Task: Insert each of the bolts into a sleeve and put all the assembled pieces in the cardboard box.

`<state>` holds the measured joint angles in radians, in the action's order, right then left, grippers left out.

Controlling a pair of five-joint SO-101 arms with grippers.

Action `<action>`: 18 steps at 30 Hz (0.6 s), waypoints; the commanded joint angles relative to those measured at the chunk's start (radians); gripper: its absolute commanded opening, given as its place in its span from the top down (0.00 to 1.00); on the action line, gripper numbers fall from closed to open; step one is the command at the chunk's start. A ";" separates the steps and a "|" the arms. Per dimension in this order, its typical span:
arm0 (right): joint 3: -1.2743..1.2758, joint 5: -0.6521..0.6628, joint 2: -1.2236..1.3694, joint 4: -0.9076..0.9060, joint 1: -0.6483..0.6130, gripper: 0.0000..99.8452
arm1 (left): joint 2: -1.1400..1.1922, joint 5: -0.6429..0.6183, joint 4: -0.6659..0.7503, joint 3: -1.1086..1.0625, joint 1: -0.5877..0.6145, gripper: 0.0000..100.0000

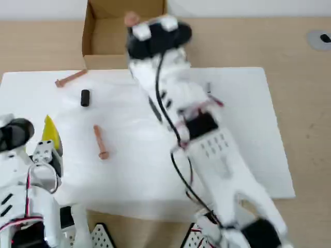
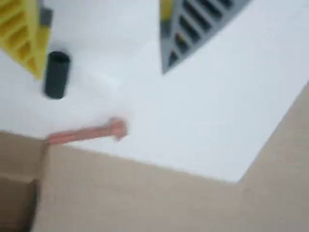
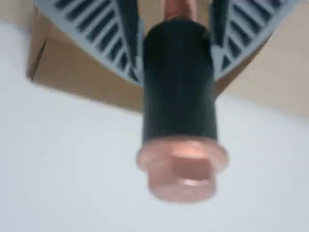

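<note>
My right gripper point(image 3: 176, 48) is shut on an assembled piece, a black sleeve point(image 3: 178, 82) with a copper bolt through it, its head point(image 3: 182, 169) pointing out. In the high view this gripper point(image 1: 135, 25) hangs at the right side of the cardboard box point(image 1: 103, 39). On the white sheet lie a loose black sleeve point(image 1: 85, 97), one bolt point(image 1: 71, 78) beside the box and another bolt point(image 1: 101, 142) farther forward. My left gripper point(image 1: 50, 135) stands open at the sheet's left edge. In its wrist view the gripper point(image 2: 101, 67) faces the sleeve point(image 2: 57, 75) and a bolt point(image 2: 89, 133).
The white sheet point(image 1: 243, 113) covers the middle of the wooden table point(image 1: 300, 93). A round grey cap point(image 1: 319, 39) sits in the table at the far right. The right arm's body point(image 1: 207, 139) stretches diagonally over the sheet's right half.
</note>
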<state>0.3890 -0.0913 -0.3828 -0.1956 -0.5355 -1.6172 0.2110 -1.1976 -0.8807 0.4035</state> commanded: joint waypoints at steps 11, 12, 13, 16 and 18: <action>-0.909 -0.008 0.869 0.031 0.162 0.99 | 0.341 -0.015 0.175 -0.058 0.034 0.83; -0.978 -0.006 0.932 0.031 0.174 0.99 | 0.375 -0.028 0.183 -0.048 0.034 0.83; -1.047 -0.006 0.998 0.029 0.185 0.99 | 0.407 -0.041 0.189 -0.034 0.034 0.83; -1.260 -0.006 1.196 0.025 0.213 0.99 | 0.496 -0.078 0.193 0.018 0.032 0.83; -1.395 -0.005 1.322 0.025 0.223 0.99 | 0.552 -0.100 0.193 0.051 0.031 0.83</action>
<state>-0.7434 -0.0913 0.8201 -0.1956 -0.3437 -1.1293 0.1419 -1.0273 -0.9114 0.4235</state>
